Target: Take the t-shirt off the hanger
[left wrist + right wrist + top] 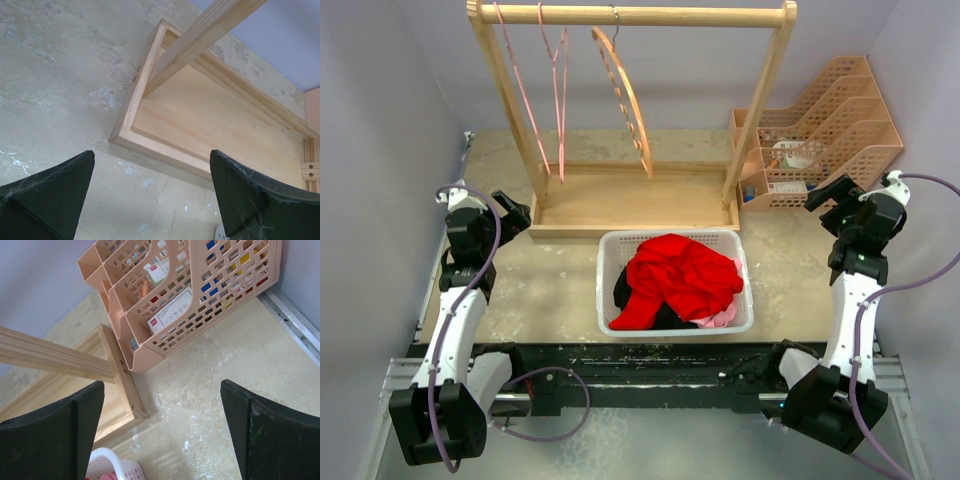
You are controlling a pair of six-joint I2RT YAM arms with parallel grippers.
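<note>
Red cloth fills the white basket [670,236] at the middle of the counter [550,290]: the t-shirt [675,280] lies crumpled there, off the hanger, heaped over a bit of black and pink fabric. The basket sits just in front of the wooden rack [630,16], close to its base tray [630,200]. On the rack's top bar hang a curved wooden hanger [632,105] and thin pink wire hangers [561,110], all tilted edge-on to the overhead camera.

My left jaws stand spread as wide as they go and grip nothing. They hover above the counter beside the near left corner of the rack's base; in my left wrist view the two dark fingers [45,200] frame that corner and the slanted post rising from it.

My right jaws are likewise fully apart and hold nothing. They hang on the far right, near the peach file organizer [825,125], which has boxes and papers in its slots. In my right wrist view its fingers [50,435] frame bare counter, with the organizer ahead and a corner of the basket at the lower edge.

Both arms are well apart from the t-shirt.
</note>
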